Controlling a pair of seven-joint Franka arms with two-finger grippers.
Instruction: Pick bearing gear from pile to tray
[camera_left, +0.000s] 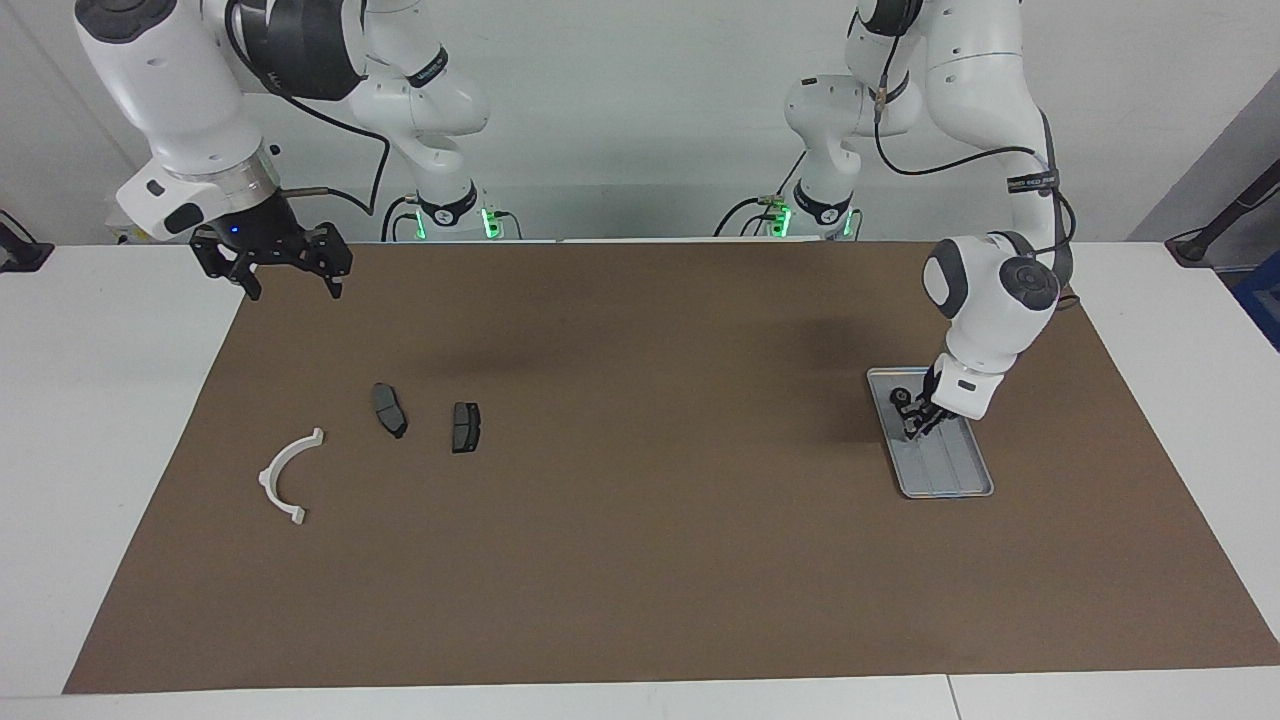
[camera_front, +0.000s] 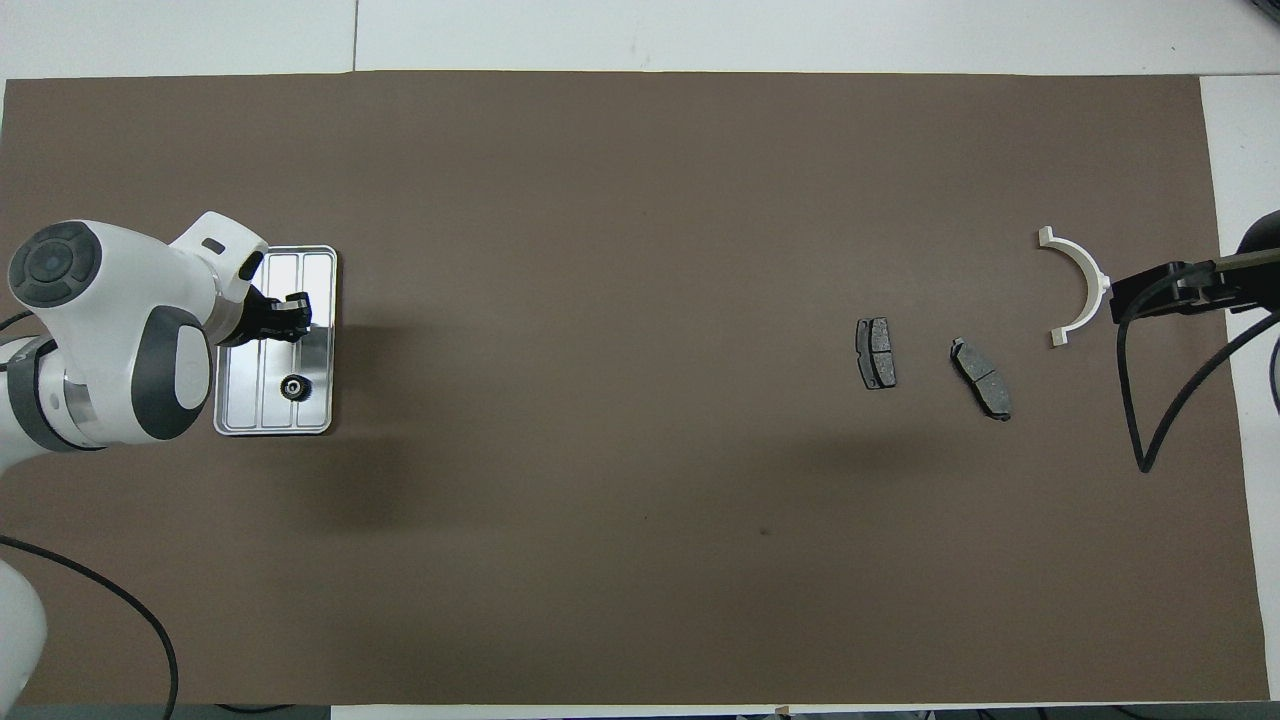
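White table (camera_left: 100, 420) under brown mat (camera_left: 650, 560): tray (camera_left: 950, 480), white half-ring (camera_left: 285, 478), two brake pads (camera_left: 389, 409)

High facing + overhead cams, shared table (camera_left: 640, 470)
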